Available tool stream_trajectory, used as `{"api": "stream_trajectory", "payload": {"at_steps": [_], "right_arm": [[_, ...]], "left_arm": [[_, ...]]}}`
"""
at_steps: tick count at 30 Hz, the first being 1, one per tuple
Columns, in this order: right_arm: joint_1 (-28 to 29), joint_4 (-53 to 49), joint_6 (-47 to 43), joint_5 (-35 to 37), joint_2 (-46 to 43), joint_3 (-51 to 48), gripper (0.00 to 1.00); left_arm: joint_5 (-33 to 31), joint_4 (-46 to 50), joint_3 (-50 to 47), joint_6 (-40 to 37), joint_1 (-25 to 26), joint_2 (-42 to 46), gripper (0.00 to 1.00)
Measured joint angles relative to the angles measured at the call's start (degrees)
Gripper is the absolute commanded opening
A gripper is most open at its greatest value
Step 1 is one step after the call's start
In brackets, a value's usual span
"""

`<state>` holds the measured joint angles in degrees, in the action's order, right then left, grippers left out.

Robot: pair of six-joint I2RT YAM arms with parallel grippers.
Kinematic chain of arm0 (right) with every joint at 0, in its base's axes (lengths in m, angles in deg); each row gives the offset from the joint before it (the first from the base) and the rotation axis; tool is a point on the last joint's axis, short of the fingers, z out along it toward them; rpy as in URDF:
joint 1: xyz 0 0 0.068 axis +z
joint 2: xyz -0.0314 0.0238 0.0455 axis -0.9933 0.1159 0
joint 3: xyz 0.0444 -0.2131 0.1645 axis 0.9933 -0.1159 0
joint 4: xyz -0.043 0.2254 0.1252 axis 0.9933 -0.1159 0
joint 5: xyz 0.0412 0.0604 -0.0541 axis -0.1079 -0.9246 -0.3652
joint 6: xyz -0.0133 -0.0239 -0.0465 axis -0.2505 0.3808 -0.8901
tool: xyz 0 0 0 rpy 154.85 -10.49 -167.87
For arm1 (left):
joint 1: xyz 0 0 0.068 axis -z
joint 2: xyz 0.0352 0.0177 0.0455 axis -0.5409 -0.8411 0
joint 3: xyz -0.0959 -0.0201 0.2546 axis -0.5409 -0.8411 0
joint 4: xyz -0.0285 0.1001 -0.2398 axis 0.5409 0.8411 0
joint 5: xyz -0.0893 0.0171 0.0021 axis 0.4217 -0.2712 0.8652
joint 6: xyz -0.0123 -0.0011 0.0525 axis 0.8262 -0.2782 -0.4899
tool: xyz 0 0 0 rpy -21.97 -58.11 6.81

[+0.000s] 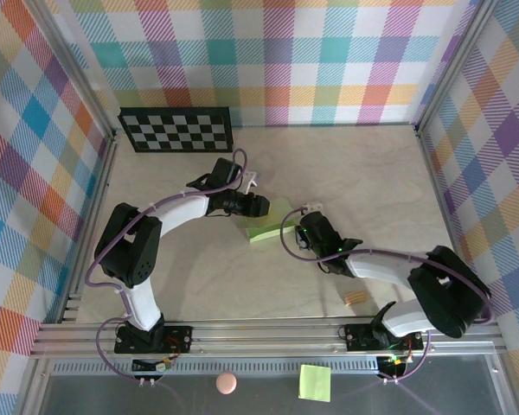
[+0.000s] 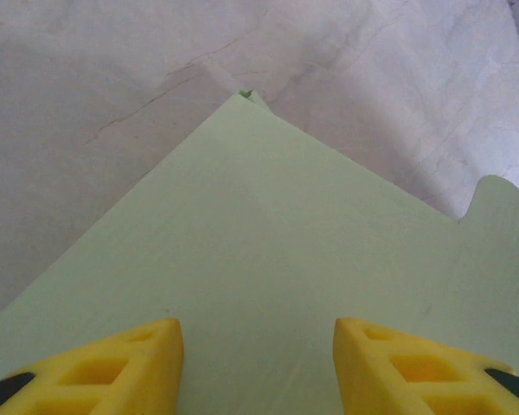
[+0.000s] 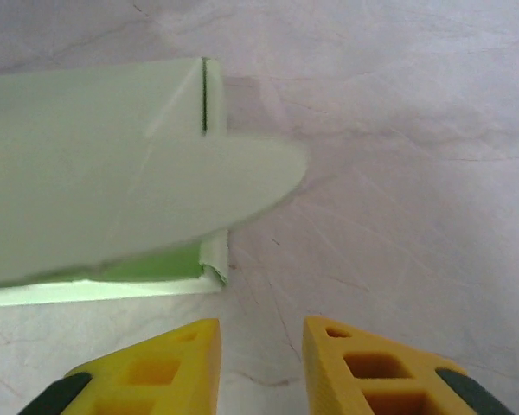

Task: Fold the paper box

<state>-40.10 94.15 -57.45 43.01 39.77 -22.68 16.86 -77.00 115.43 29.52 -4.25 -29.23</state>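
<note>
Paper box point(image 1: 270, 226) on table point(image 1: 372, 164) centre, partly folded, lying between two grippers. Left gripper point(image 2: 258, 341) fingers apart, hovering over box's flat panel, nothing pinched. Right gripper point(image 3: 261, 341) fingers slightly apart, empty, just beside box's corner, bare table under it.

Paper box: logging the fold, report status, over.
Left gripper jaws apart over paper box. Right gripper jaws apart, empty, near its flap. Tan block lies well apart.
</note>
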Motion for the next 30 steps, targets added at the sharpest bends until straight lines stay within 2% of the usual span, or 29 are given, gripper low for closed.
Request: {"api": "stream_trajectory", "payload": {"at_steps": [4, 7, 12, 17, 21, 27, 30], "right_arm": [[0.0, -4.5, 0.4, 1.0, -5.3, 0.3, 0.4], [0.0, -9.0, 0.5, 1.3, -6.6, 2.8, 0.48], [-0.3, -14.5, 0.1, -0.3, -6.2, 9.0, 0.49], [-3.9, -19.2, -0.1, -8.8, -2.0, 16.7, 0.49], [-8.6, -23.5, 0.0, -18.0, 2.8, 22.2, 0.5], [-13.3, -29.1, -0.9, -28.9, 10.1, 28.4, 0.54], [-14.6, -31.5, -1.9, -33.1, 14.0, 31.3, 0.54]], "left_arm": [[-1.6, -1.4, -1.6, -0.4, 0.1, -0.4, 0.48], [-2.6, -2.8, -3.3, -0.8, 0.4, -0.6, 0.48], [-3.6, -4.4, -4.1, -1.3, 0.6, -0.4, 0.51], [-5.1, -4.4, -4.1, -1.3, 0.6, 2.8, 0.55], [-7.7, -4.3, -4.1, -0.5, 0.6, 7.8, 0.65], [-12.2, -6.3, -10.4, 5.5, 0.1, 17.2, 0.66], [-13.2, -7.0, -14.5, 9.9, -0.2, 19.2, 0.65]]}}
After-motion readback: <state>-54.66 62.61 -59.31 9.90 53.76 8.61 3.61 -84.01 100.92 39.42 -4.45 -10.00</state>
